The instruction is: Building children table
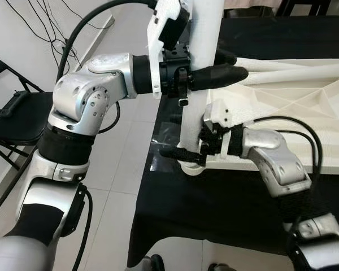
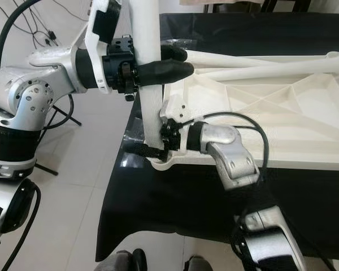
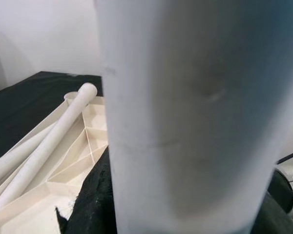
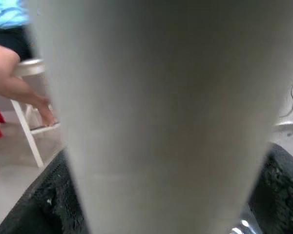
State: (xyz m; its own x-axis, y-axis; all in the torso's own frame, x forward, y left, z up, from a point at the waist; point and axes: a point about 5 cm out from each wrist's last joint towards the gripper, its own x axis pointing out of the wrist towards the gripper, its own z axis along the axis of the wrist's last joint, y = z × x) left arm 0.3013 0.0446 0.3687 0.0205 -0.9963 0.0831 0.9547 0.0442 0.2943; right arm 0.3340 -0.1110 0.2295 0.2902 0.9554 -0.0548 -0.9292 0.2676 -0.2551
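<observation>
While standing upright in the corner of the upside-down white plastic tabletop, tall white round table leg, squeezed high by left gripper and low by right gripper.

Work surface: table draped in a black cloth, the cloth hanging over the near-left corner toward a pale tiled floor.

Lying directly on the cloth: one white plastic tabletop, turned underside up with its moulded ribs showing, occupying the right and far part of the surface; its near-left corner sits close to the cloth's left edge. A small clear plastic wrapper lies on the cloth just left of that corner.

On the floor, left of the table: a black folding chair and dark cables by the wall.
</observation>
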